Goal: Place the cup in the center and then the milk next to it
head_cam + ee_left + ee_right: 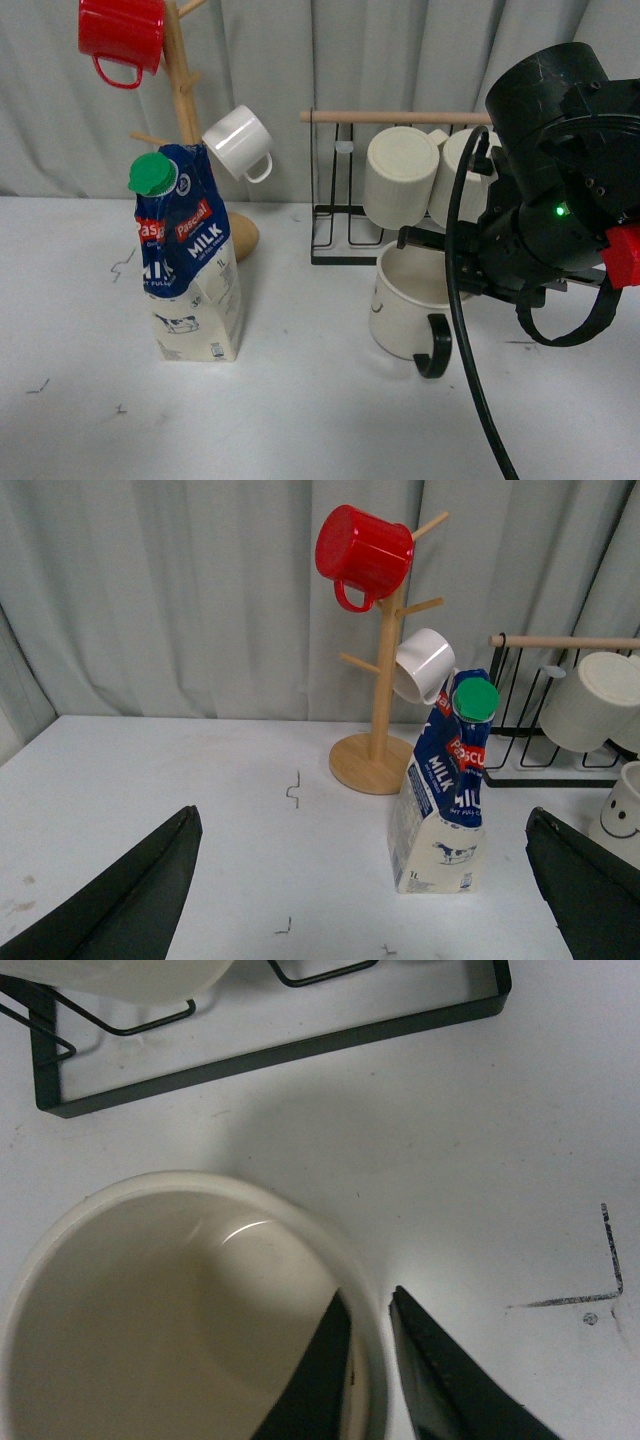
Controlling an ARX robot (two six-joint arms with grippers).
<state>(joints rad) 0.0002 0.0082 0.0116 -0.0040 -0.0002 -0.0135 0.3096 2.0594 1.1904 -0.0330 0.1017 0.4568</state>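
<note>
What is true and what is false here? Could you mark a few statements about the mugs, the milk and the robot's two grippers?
1. The right gripper has the rim of the cup between its fingers. True.
2. The milk lies on its side. False: it stands upright on the table.
3. A red mug hangs on the wooden tree. True.
4. The left gripper holds the milk. False: it is open and apart from the carton.
</note>
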